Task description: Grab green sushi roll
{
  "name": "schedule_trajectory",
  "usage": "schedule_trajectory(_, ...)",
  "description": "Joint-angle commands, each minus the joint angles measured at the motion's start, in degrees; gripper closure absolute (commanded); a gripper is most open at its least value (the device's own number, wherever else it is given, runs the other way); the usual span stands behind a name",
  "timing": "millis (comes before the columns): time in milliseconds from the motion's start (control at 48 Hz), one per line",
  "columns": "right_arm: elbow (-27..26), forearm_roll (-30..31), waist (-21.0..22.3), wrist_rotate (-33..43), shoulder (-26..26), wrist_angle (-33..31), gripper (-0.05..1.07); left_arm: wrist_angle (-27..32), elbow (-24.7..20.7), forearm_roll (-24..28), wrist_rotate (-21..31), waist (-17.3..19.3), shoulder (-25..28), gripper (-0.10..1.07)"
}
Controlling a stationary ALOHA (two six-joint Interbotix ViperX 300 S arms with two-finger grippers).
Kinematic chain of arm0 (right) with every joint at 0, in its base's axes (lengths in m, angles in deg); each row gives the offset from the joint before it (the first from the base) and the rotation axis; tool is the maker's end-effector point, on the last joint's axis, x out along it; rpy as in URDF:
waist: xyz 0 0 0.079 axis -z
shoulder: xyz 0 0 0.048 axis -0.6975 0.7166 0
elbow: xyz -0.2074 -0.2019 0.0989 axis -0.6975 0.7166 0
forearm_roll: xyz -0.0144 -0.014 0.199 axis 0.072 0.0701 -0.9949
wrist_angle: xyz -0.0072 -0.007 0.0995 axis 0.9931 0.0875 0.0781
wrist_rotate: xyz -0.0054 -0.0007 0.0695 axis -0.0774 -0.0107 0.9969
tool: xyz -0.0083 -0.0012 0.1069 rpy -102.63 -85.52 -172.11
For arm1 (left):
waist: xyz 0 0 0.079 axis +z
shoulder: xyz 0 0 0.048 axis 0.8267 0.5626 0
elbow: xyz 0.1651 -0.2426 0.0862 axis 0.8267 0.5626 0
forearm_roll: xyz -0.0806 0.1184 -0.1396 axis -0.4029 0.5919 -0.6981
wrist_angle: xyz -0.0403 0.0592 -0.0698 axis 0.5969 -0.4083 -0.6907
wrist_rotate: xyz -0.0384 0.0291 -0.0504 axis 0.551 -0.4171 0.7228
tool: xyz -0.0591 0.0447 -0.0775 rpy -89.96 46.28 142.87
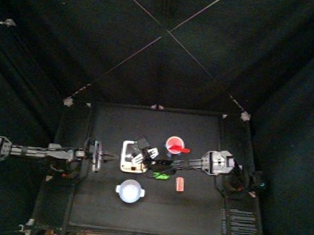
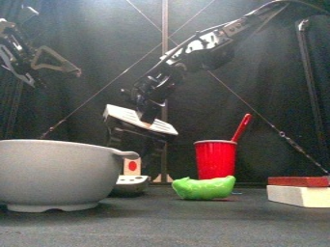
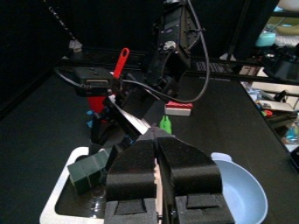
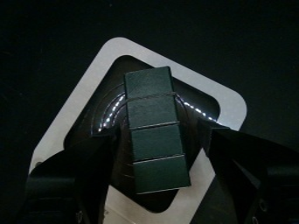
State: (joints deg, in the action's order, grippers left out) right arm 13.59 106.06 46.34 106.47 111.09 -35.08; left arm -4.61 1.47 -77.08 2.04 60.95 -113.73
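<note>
left gripper (image 3: 158,171) fingers pressed together, right gripper (image 1: 146,150) above one white dish (image 4: 111,61), its grip impossible to tell, one green sushi roll (image 2: 204,186) clear of both grippers' fingers, beside one red cup (image 2: 215,159), one orange-red piece (image 1: 180,183), one grey bowl (image 2: 52,174)

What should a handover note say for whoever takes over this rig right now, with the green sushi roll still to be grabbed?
Left gripper: fingers shut, empty, high beside the white dish.
Right gripper: across the middle, at the dish; its grip is unclear.
Green roll: on the table, nearer the front edge than the red cup, apart from both grippers.
Done: nothing yet; roll not grasped.
Left to do: probably bring an open gripper over the roll, close on it, lift.
</note>
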Motion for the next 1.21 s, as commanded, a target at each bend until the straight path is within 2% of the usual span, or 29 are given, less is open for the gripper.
schedule_trajectory(0,-1.41,0.09,0.35,-0.09,-1.14,0.09,0.05,-0.53,-0.70,-0.09,-0.09,0.09,0.18,0.65)
schedule_trajectory(1188,-1.41,-0.70,0.35,-0.18,-0.97,0.09,0.05,-0.53,-0.62,0.00,-0.09,0.35,0.18,0.65)
